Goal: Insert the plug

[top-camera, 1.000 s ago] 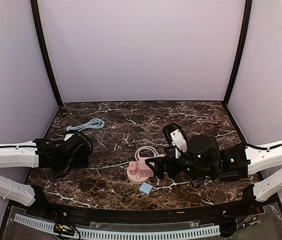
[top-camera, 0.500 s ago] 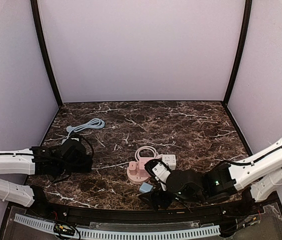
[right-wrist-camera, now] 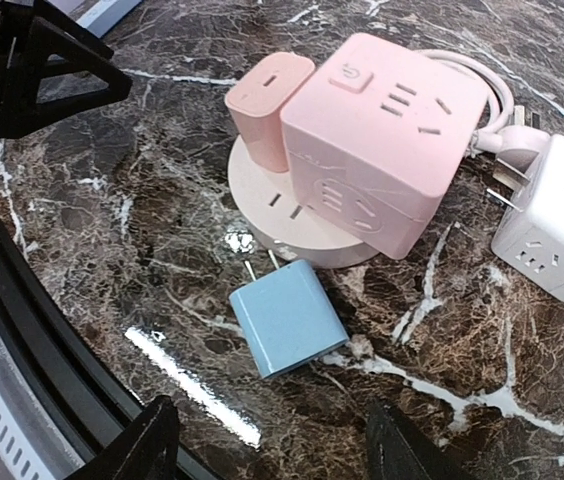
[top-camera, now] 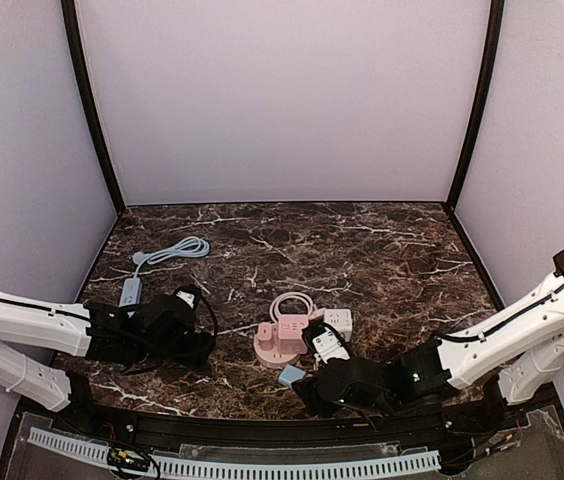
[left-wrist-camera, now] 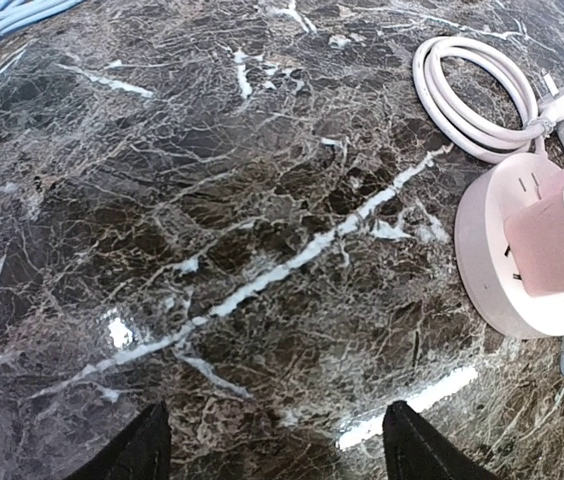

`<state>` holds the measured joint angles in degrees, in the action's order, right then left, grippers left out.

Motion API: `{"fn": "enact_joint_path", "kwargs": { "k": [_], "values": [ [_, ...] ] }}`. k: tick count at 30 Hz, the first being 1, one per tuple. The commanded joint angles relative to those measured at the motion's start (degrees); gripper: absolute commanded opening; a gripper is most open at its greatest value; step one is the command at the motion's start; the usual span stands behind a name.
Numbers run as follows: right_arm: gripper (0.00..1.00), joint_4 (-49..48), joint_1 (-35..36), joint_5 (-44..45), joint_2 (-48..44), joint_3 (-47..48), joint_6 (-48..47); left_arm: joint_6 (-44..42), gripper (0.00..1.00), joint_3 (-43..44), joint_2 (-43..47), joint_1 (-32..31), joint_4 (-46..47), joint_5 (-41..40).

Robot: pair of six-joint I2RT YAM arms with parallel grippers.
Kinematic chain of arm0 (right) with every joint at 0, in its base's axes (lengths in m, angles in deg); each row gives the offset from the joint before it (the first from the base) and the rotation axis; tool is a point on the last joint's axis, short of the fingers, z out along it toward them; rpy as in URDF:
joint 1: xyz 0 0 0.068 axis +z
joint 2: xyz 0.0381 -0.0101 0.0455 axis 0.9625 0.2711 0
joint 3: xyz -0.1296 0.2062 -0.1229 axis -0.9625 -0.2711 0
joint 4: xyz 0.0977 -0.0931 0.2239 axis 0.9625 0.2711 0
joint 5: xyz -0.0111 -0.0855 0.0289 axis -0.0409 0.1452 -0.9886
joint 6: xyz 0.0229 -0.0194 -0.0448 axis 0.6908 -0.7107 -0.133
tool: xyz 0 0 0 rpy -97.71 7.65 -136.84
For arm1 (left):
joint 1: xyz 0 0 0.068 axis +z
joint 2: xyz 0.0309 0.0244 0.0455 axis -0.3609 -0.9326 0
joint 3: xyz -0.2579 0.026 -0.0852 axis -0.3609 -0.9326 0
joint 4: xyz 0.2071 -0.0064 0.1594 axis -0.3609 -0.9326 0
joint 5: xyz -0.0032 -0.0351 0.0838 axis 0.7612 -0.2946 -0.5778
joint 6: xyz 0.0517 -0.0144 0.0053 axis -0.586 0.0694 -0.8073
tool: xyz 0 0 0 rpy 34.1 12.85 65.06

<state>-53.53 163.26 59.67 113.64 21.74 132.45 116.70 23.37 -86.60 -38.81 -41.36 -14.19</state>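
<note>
A small light-blue plug [right-wrist-camera: 288, 316] lies flat on the marble, prongs pointing at the round pink socket base [right-wrist-camera: 272, 195]; in the top view it [top-camera: 292, 376] is just in front of the base [top-camera: 274, 347]. A pink cube socket [right-wrist-camera: 382, 165] and a small pink charger [right-wrist-camera: 267, 97] sit on the base. My right gripper [right-wrist-camera: 277, 452] is open and empty, low over the table just near of the plug, fingers either side of it and apart from it. My left gripper [left-wrist-camera: 277, 450] is open and empty over bare marble, left of the base [left-wrist-camera: 492, 250].
A white cube socket [right-wrist-camera: 557, 225] lies right of the pink cube. A coiled white cable [left-wrist-camera: 482, 85] lies behind the base. A light-blue cable [top-camera: 172, 250] lies at the far left. The table's black front rail [top-camera: 262, 425] runs close under my right gripper.
My right arm has swung from right of the socket base down to the near edge, its gripper now just in front of the blue plug. My left gripper has moved right toward the base.
</note>
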Motion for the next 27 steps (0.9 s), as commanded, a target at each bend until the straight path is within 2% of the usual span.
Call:
{"fn": "enact_joint_path", "kwargs": {
  "k": [1,6,15,27],
  "values": [
    [0.61,0.0,-1.1,2.5,4.0,1.8,2.4,-1.9,0.72,1.8,-2.6,-0.7,2.5,2.0],
    [0.55,-3.7,-3.3,1.1,7.6,3.0,0.6,-2.3,0.69,1.9,-4.7,-0.9,5.2,3.2],
    [0.52,-10.4,-8.4,-2.5,11.8,4.8,-2.9,-4.5,0.65,3.2,-10.2,-1.1,10.1,7.3],
    [0.5,-14.0,-14.9,-5.1,15.1,6.7,-4.9,-5.4,0.6,8.5,-21.2,-1.1,17.3,10.0]
  ]
}}
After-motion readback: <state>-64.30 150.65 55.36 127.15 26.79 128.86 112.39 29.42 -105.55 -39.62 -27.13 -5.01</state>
